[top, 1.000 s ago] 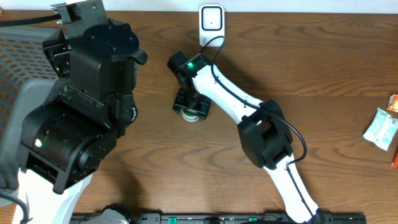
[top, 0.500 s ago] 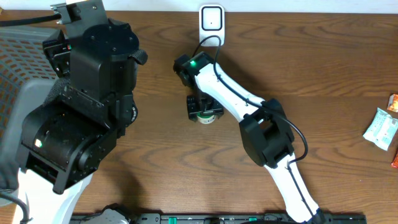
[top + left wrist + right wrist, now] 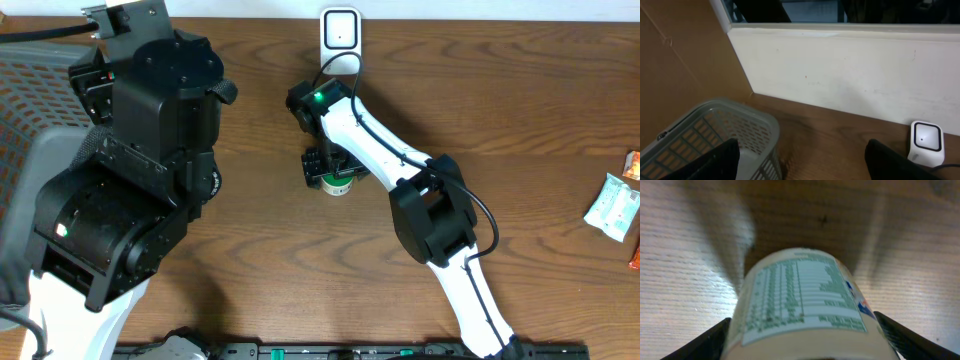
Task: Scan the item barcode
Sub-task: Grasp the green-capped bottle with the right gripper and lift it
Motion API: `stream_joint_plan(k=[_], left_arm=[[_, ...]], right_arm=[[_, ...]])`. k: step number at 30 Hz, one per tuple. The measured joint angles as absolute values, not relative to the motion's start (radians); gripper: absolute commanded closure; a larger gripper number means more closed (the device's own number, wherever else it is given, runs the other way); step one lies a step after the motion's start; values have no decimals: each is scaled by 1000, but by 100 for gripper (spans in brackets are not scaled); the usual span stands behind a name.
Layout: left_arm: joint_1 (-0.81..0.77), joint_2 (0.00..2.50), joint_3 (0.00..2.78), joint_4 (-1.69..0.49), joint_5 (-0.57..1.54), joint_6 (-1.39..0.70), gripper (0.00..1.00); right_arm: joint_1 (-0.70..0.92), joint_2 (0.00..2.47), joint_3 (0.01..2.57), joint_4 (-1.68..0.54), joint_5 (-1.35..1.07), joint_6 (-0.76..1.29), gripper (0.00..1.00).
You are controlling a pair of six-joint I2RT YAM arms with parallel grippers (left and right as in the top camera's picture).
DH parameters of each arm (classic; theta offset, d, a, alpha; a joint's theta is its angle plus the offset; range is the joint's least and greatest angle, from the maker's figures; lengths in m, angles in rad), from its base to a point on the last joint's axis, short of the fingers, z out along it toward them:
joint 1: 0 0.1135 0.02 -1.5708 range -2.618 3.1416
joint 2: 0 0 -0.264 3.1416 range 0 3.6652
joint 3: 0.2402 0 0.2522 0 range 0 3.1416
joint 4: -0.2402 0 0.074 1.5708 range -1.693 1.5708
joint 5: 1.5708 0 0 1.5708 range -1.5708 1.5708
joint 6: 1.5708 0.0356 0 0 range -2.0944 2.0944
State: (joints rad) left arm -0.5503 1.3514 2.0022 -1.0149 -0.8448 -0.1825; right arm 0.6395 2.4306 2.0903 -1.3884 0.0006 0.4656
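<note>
Since a second ago the right gripper (image 3: 331,171) is shifting the small white cylindrical tub with green-printed label (image 3: 800,305) toward 3 o'clock, placing it at 6 o'clock of the white box scanner (image 3: 340,30), jaws straddling it, pinch or release untellable, while the left gripper (image 3: 800,161) is hanging spread; presenting step, probably next needing the barcode turned toward 12.

Basket (image 3: 30,95) far left; scanner (image 3: 340,32) rear

— Seeing what past the far edge of the tabletop (image 3: 520,90)?
— Seeing a white wall (image 3: 840,75), and looking at a dark window (image 3: 810,10) above it.
— And beside it?
— Facing a plain brown panel (image 3: 680,75) meeting that wall in a corner. Noticing soft light glinting on the dark wood grain.
</note>
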Motion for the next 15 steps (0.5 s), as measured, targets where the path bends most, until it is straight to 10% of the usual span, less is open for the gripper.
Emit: stream_joint_plan(k=[15], left_arm=[[-550,1351,2002,-1015,-845,-183,19]], right_arm=[[640,2431,2090,-1363,1,484,31]])
